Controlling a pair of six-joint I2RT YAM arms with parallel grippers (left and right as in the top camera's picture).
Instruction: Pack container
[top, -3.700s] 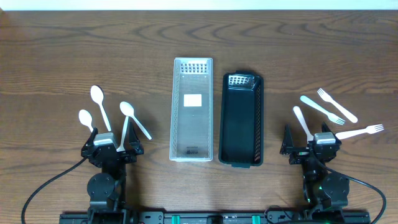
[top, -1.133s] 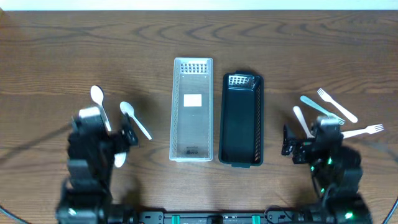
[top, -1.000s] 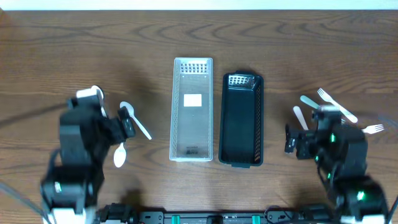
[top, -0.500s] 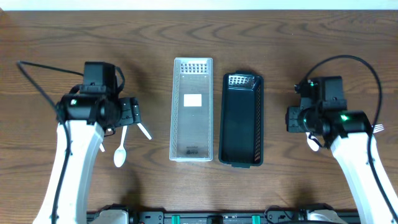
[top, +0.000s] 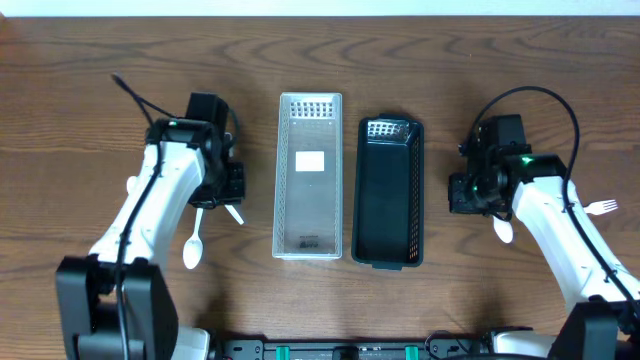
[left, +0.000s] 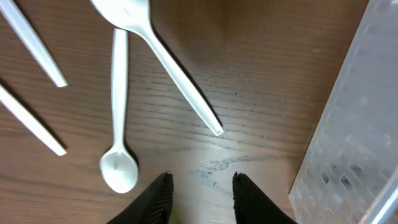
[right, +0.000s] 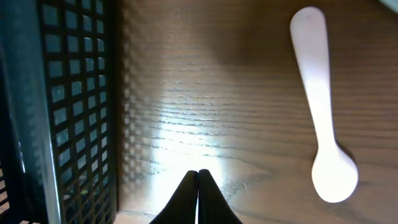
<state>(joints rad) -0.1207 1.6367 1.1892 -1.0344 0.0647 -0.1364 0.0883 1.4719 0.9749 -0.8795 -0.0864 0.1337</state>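
Black container (right: 81, 93) flanks the closed, empty right gripper (right: 198, 174); left gripper (left: 201, 182) hangs parted, empty.

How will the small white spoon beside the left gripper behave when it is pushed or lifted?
The spoon looks like thin plastic, so probably very light; a push would likely slide or spin it on the smooth table. Lying flat, its slim handle may be hard to pinch and might flex a little.

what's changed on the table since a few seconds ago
The left gripper came down and moved sideways toward the clear basket, fingers open. The right gripper came down beside the black basket, fingers shut. Nothing taken hold of. Baskets and cutlery lie as before.
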